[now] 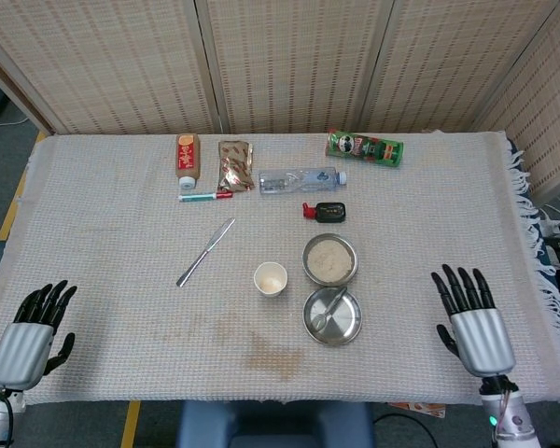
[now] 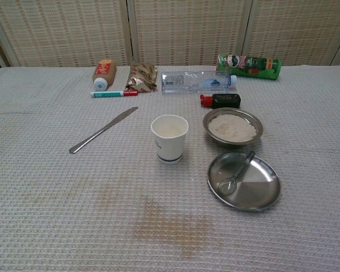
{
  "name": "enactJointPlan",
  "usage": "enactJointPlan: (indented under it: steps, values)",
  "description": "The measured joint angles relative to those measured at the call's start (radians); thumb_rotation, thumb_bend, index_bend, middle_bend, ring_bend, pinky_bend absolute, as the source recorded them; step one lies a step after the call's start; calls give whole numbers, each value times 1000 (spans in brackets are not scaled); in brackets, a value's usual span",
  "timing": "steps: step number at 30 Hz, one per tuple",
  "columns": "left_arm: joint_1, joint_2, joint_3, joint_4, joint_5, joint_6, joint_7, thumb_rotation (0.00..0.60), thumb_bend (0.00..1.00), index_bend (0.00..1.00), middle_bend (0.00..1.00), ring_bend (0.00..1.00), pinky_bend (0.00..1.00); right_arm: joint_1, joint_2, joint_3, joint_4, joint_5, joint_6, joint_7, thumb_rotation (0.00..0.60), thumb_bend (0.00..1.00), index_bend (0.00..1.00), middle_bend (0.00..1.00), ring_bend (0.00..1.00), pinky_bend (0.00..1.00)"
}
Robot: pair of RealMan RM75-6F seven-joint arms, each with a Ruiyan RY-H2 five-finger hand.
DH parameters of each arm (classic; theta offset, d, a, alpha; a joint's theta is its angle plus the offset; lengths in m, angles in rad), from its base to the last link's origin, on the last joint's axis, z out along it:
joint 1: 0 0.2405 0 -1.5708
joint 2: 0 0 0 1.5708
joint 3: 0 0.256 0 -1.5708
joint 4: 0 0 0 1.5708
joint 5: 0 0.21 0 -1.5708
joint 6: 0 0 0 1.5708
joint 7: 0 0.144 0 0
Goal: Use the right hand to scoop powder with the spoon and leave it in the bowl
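A metal spoon [image 2: 237,172] [image 1: 329,308] lies in the shallow steel bowl [image 2: 260,192] [image 1: 348,326], its handle pointing toward the powder. Just behind stands a second steel bowl [image 2: 255,121] [image 1: 309,250] filled with pale powder [image 2: 232,127] [image 1: 330,259]. My right hand [image 1: 474,320] is open at the table's near right edge, well away from both bowls, fingers spread and holding nothing. My left hand [image 1: 30,332] is open at the near left edge. Neither hand shows in the chest view.
A paper cup [image 2: 170,138] stands left of the bowls. A table knife [image 2: 102,130] lies further left. Along the back lie a small bottle [image 2: 102,75], a marker [image 2: 114,93], a snack packet [image 2: 141,77], a water bottle [image 2: 195,81], a green can [image 2: 249,64] and a black-and-red item [image 2: 221,101].
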Motion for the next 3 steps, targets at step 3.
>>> enactJointPlan:
  steps: [3]
  values:
    - [-2, -2, 0, 1, 2, -2, 12, 600, 454, 0, 0, 0, 109, -50, 18, 14, 16, -9, 39, 70, 600, 181, 23, 0, 0, 0]
